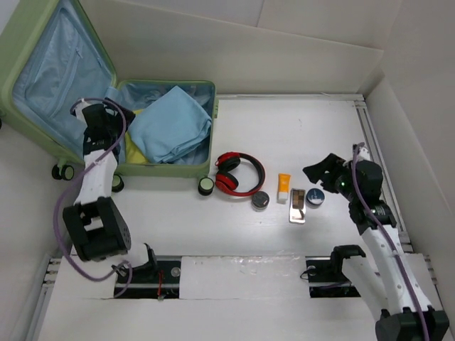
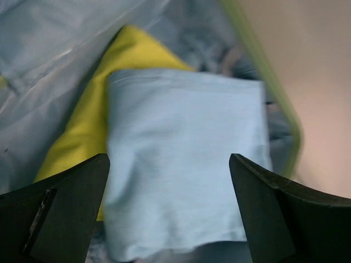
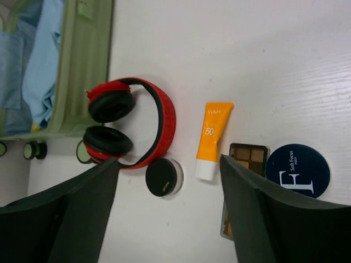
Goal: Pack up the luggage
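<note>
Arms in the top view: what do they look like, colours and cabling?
The left arm and right arm have white links with black joint housings. A purple cable runs along each. The left gripper and right gripper have plain black, wedge-shaped fingers. I can read no markings.

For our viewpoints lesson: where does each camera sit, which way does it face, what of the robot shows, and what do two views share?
Top external: above and behind the bases, looking down on the table; both arms show.
Left wrist: on the left arm, facing into the luggage at blue cloth over yellow cloth; open jaws show.
Right wrist: on the right arm, facing down at red headphones and sunscreen tube; open jaws show.
Shared: top external and right wrist both show the headphones.
</note>
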